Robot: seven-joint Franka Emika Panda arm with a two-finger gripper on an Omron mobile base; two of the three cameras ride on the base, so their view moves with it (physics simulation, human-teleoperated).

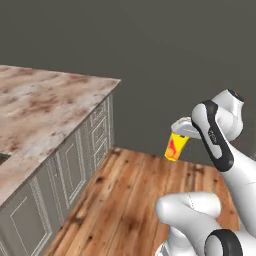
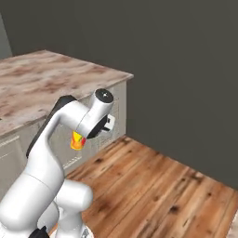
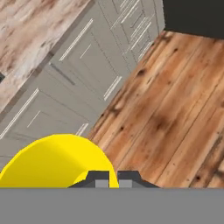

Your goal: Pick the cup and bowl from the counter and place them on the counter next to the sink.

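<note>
Gripper (image 3: 112,175) pinched tight on the cup (image 1: 176,145), fingertips (image 3: 99,176) almost together over its yellow rim. Cup hanging under the hand, out over the wooden floor (image 1: 135,195), upright with a slight tilt, long axis running down from the hand. Well apart from the counter (image 1: 45,110), which lies off to the arm's left across a strip of floor and past the cream cabinet fronts (image 1: 75,165). Corner of the sink (image 1: 3,158) just peeking in at the left edge of the left base view, so drop-off spot likely farther that way along the countertop. Next move probably calling for a carry leftward and over the counter edge before any lowering.
</note>
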